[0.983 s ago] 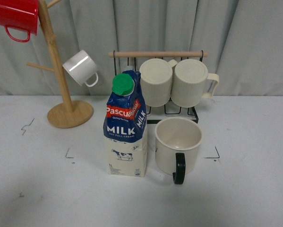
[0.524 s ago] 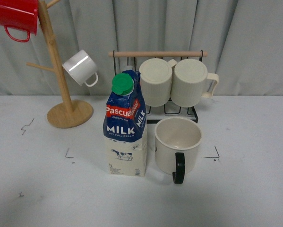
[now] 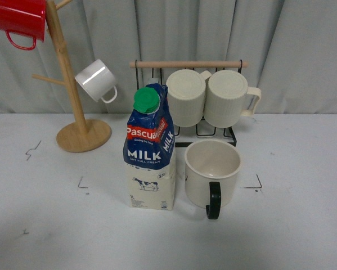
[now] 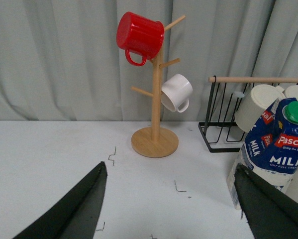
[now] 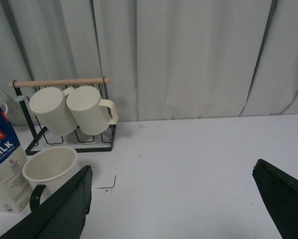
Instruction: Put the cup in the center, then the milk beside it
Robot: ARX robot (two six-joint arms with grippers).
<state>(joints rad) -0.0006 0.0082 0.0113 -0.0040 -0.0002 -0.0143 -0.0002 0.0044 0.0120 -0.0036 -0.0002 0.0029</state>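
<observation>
The cream-white cup (image 3: 211, 170) with a black handle stands upright on the white table, inside the patch framed by black corner marks (image 3: 257, 183). Its handle points toward the front. The milk carton (image 3: 150, 151) stands upright just left of it, nearly touching. Neither gripper shows in the front view. My left gripper (image 4: 171, 201) is open and empty, with the milk (image 4: 275, 149) behind one finger. My right gripper (image 5: 171, 201) is open and empty, with the cup (image 5: 50, 169) and milk (image 5: 4, 159) off to one side.
A black wire rack (image 3: 197, 95) with a wooden bar holds two ribbed cream mugs behind the cup. A wooden mug tree (image 3: 78, 124) at the back left carries a red mug (image 3: 19, 19) and a small white mug (image 3: 96, 80). A grey curtain hangs behind.
</observation>
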